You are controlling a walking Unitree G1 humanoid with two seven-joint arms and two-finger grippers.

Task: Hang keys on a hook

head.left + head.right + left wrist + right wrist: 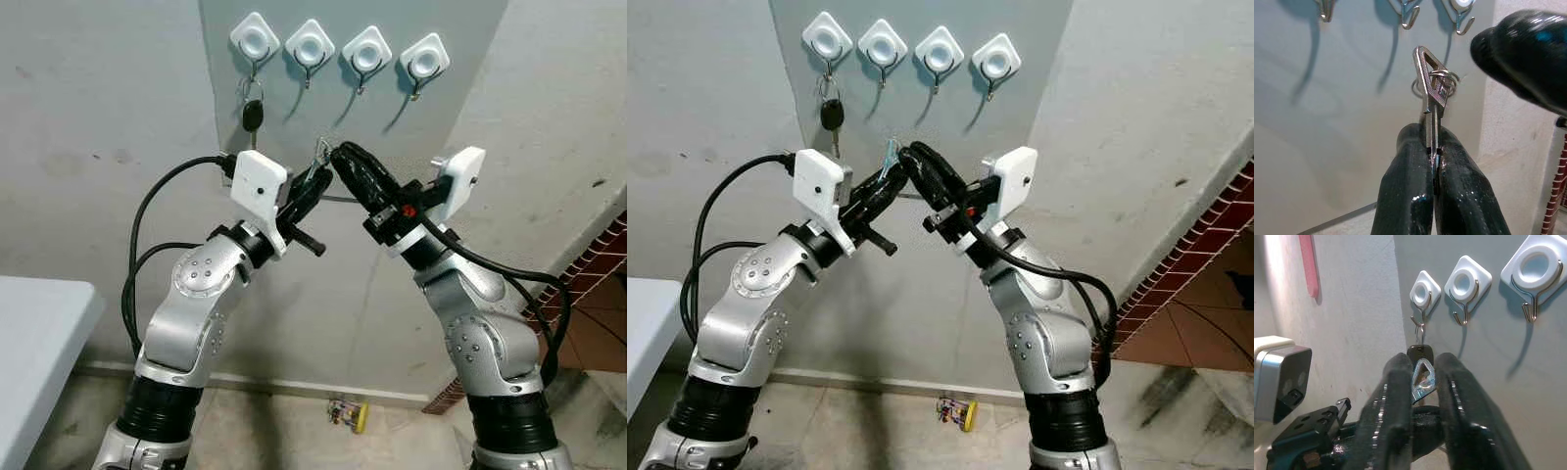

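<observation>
A grey wall panel [460, 69] is mounted on the pale wall, and four white hook mounts with wire hooks are fixed in a row along its top. A black car key [253, 117] is hung from the leftmost hook [255, 41]; the other three hooks [366, 51] are bare. A white table corner [39, 333] is seen at lower left, and a small coloured object [348, 413] is lying on the floor at the foot of the wall.

Both arms are raised in front of the panel, below the hook row, with the grippers meeting at the centre. The left gripper [1434, 147] is closed tightly on the blade of a silver key [1431, 81], which is held upright with its triangular head and split ring [1444, 78] uppermost. The right gripper [1422, 377] is positioned directly at the key head: its two fingers are parted by a narrow gap, the head is seen between them, and whether contact is made cannot be determined.
</observation>
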